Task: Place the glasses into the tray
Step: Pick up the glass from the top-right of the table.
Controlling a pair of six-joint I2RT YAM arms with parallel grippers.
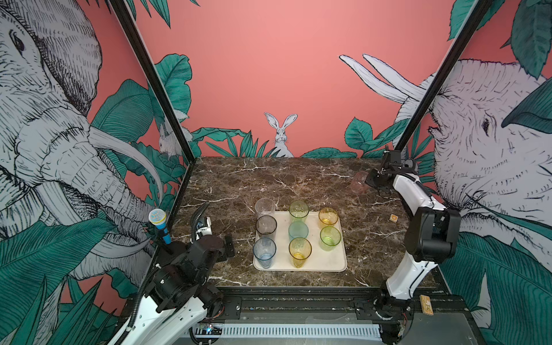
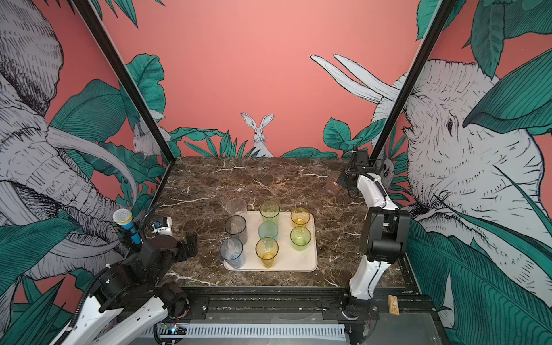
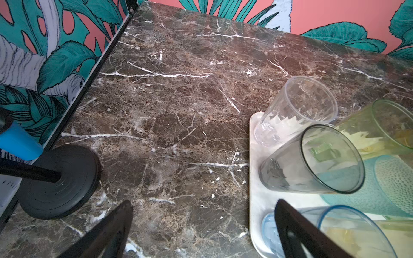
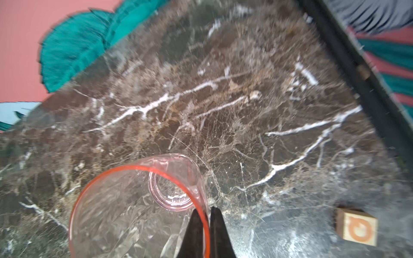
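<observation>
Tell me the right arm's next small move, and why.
Probably lift the pink glass clear of the table. The right gripper is shut on its rim, one finger inside, one outside, far from the tray. The tray holds the other glasses, and its near right corner is bare.

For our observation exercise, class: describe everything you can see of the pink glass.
The pink glass is a translucent tapered tumbler, plastic-looking, with a brighter rim and a small round base. It is empty and tilted, away from the tray, near the table surface's far right side. The right hand is shut on its rim, pinching the wall from inside and outside. Whether it touches the table is unclear.
</observation>
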